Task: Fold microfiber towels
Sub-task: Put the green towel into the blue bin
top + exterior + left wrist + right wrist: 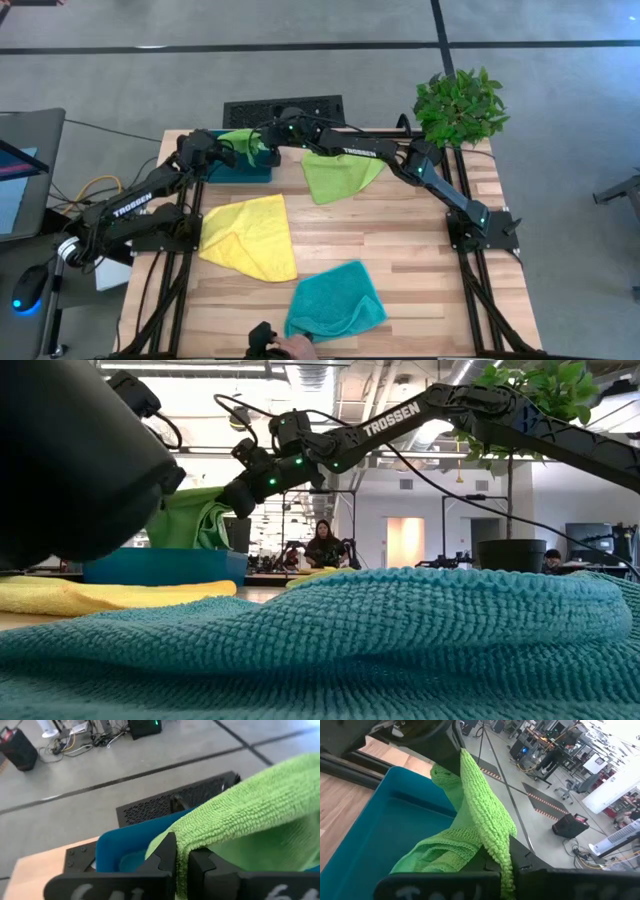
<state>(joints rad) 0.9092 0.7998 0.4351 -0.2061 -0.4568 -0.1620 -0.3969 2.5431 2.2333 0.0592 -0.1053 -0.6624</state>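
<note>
both your grippers are up at the far left corner of the table [400, 250], meeting over the dark-teal tray [240, 172]. your left gripper [213, 142] has its fingers pinched tight on an edge of a lime green towel [240, 140]; in the left wrist view the two dark fingertips [167, 852] sit closed with the green pile squeezed between them. your right gripper [268, 135] reaches across from the right side and is clamped on the same towel; the right wrist view shows the cloth [485, 815] standing up from between its fingers in a ridge, the rest of it bunched down in the tray [365, 835]. from the low view that towel [195, 520] hangs above the blue tray [165, 567], held off its floor at the top.

the other three cloths lie flat and untouched. the second lime green towel [340, 175] sits at the far middle of the table, under the right arm. the yellow towel [250, 235] is spread near the left arm's base, one corner turned over. the teal towel [335, 300] lies at the near edge, rumpled, and fills the front of the low view [350, 650]. a potted plant [460, 105] stands at the far right corner.
</note>
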